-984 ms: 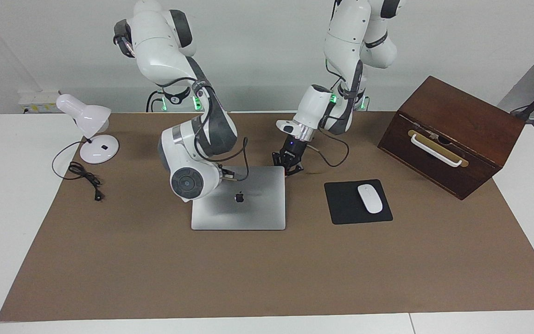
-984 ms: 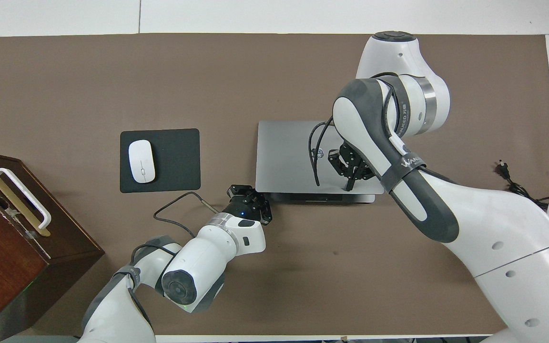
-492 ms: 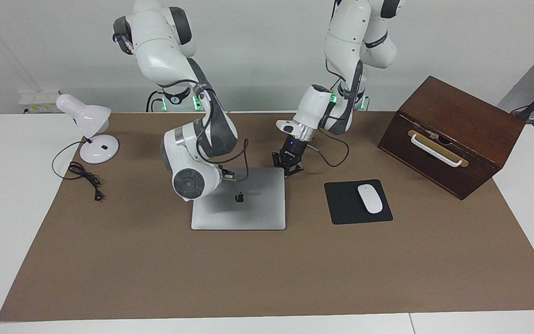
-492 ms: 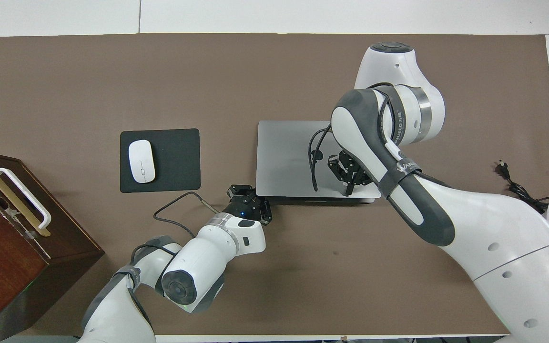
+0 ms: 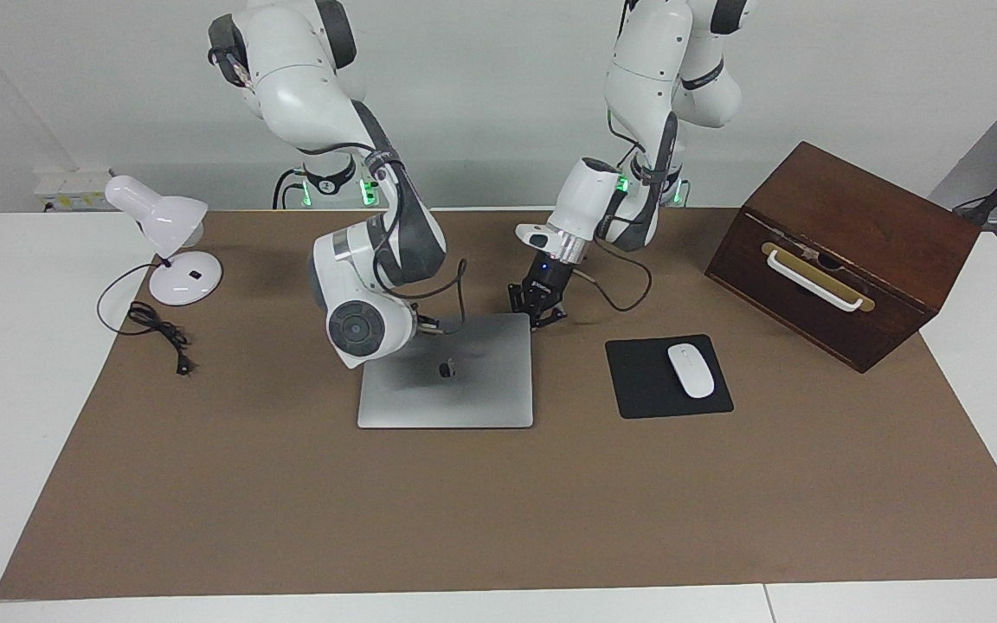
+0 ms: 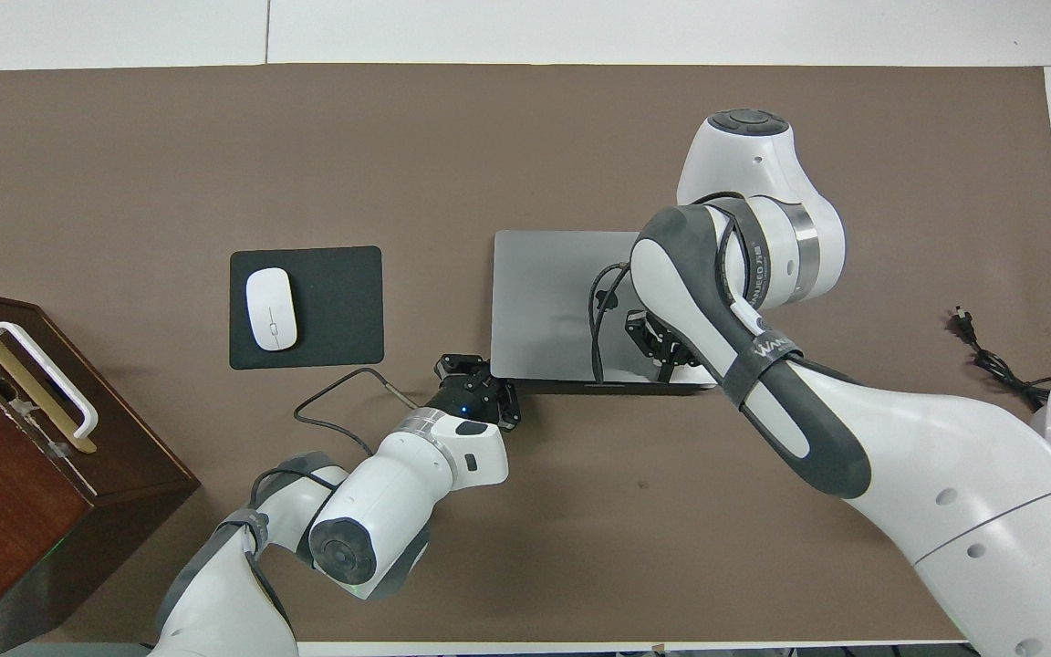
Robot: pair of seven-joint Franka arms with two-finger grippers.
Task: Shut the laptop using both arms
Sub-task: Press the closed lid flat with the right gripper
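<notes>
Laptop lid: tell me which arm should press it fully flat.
Right, probably. The right gripper, shut, is already over the laptop lid near its robot-side edge. The left gripper, shut, sits beside the laptop's corner, not over it.

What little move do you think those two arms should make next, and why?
Probably lift both claws straight up and away. The laptop already looks flat and closed on the brown mat, its lid facing up. The right claw is shut over the lid's edge nearest the robots, and the left claw is shut by the lid's corner, so nothing seems left to press.
</notes>
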